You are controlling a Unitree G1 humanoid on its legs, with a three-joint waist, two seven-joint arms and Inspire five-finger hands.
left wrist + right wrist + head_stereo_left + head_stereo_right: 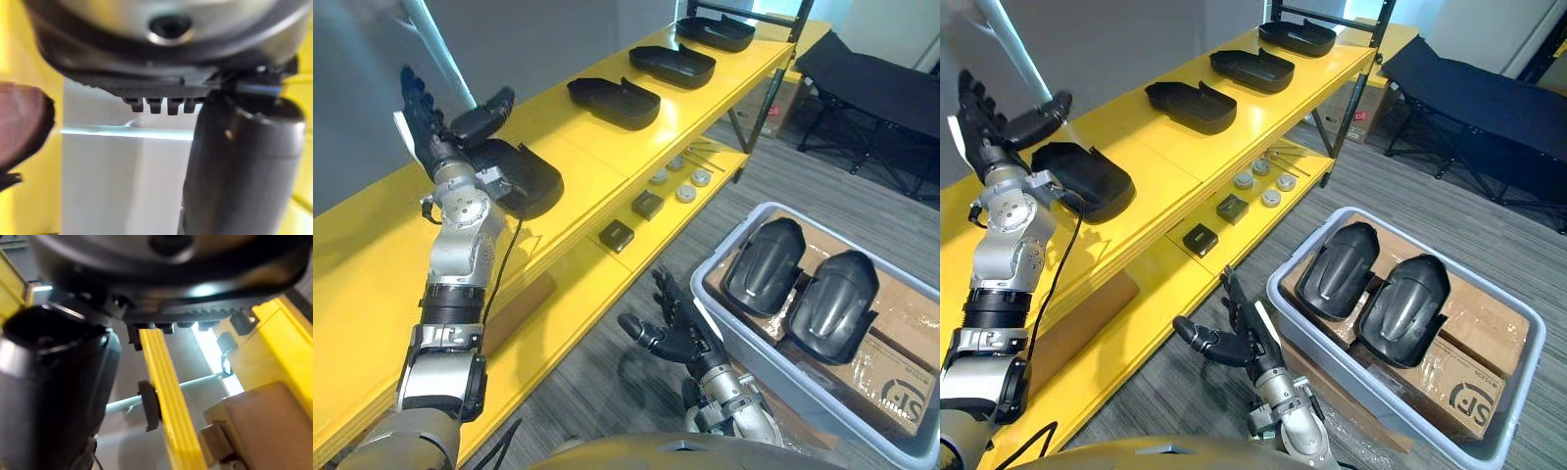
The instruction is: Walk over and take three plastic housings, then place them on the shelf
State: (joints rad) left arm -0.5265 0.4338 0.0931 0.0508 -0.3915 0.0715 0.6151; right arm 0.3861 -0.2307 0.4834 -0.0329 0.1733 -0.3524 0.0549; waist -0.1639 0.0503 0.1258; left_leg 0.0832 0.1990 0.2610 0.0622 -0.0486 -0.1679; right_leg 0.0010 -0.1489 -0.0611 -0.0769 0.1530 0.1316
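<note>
Your right hand [677, 333] is held out in front of you, fingers spread and empty, just left of the grey bin [759, 364] holding two black housings [762, 266]. Your left hand [429, 117] is raised over the yellow shelf [372, 255], fingers straight and holding nothing, beside the nearest housing [519, 176] lying there. Three more housings [613, 102] sit farther along.

Premises: workshop storage area. A yellow shelf [582, 162] holds plastic housings [612, 102] and small parts [685, 193]. A grey bin [773, 367] stands beside it.
</note>
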